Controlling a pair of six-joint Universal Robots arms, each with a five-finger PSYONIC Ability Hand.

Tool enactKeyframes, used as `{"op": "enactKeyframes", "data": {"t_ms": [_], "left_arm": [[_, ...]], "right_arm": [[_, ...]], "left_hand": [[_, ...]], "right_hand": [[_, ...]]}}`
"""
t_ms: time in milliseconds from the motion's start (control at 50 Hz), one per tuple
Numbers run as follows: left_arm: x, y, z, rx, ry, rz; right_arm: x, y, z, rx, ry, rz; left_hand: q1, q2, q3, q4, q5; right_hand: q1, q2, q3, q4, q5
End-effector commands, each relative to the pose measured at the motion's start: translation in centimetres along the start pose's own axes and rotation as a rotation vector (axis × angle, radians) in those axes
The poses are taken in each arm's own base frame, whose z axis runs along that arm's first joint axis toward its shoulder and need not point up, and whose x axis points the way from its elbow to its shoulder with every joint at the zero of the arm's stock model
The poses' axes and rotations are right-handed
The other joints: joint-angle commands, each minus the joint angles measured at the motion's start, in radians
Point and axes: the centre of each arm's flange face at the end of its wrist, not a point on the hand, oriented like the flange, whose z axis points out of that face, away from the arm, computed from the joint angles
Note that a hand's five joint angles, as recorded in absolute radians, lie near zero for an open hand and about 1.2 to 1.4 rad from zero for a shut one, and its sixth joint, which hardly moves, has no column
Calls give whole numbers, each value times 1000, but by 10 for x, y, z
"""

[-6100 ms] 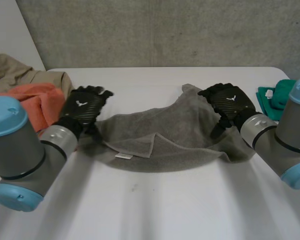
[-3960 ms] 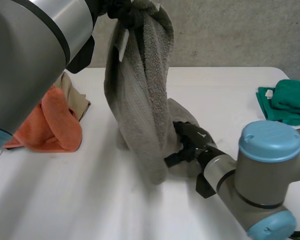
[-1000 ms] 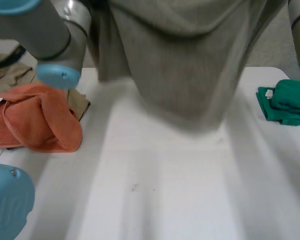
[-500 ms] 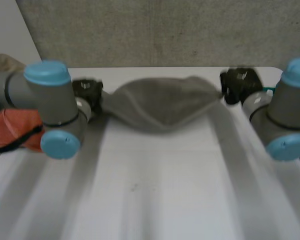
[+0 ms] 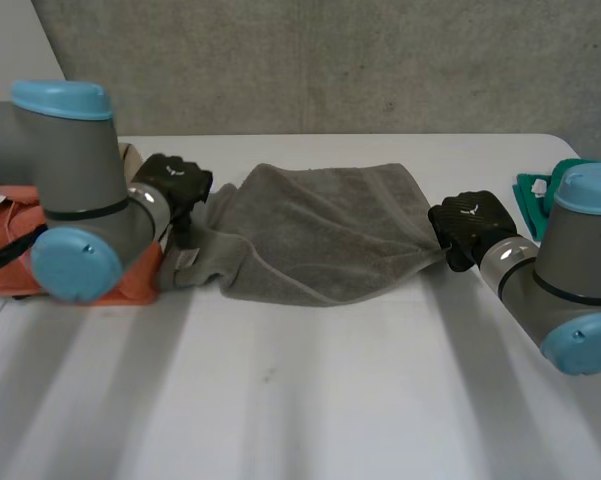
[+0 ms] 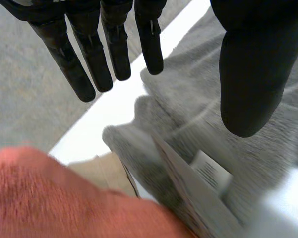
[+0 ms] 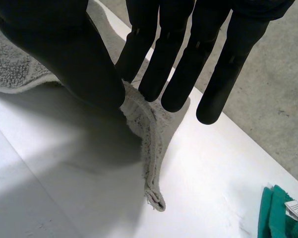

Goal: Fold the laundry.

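Here, on the white table (image 5: 310, 400), find the grey towel (image 5: 320, 235) spread loosely in the middle between the arms, rumpled at its left end beside the orange cloth (image 6: 39, 198). Expect soft, light, floppy terry, sagging and bunching wherever unsupported, so take hold at corners or along an edge, never mid-panel. Note the left hand (image 6: 248, 74) hovering open over the left end, fingers (image 6: 94, 59) straight and spread from the thumb, gripping nothing, and the right hand (image 7: 64, 54) pinching the right corner (image 7: 139, 119) between thumb and straight fingers; mind the small white label (image 6: 208, 171).
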Motion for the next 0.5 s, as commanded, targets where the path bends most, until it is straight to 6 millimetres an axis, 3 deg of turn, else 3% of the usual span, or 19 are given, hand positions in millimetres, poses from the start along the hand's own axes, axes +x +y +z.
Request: {"op": "enactKeyframes", "data": {"t_ms": [20, 220, 360, 400, 460, 500], "left_arm": [[12, 10, 39, 3, 25, 36], [26, 36, 74, -44, 50, 157], [28, 46, 78, -98, 50, 183], [29, 50, 79, -115, 53, 185], [28, 51, 78, -121, 50, 187], [21, 41, 73, -117, 19, 180]], "right_arm": [[4, 6, 2, -11, 8, 2], [10, 7, 2, -10, 8, 1], [15, 7, 3, -5, 12, 4], [18, 7, 4, -2, 18, 3], [23, 6, 5, -4, 29, 6], [29, 5, 6, -2, 45, 1]], "left_hand": [[193, 192, 190, 186, 184], [128, 128, 126, 122, 119], [78, 78, 76, 72, 69], [157, 157, 155, 151, 148], [787, 786, 784, 780, 778], [903, 903, 900, 896, 894]], "right_hand": [[263, 222, 208, 201, 223], [263, 222, 208, 201, 223], [263, 222, 208, 201, 223], [263, 222, 208, 201, 223], [263, 222, 208, 201, 223], [263, 222, 208, 201, 223]]}}
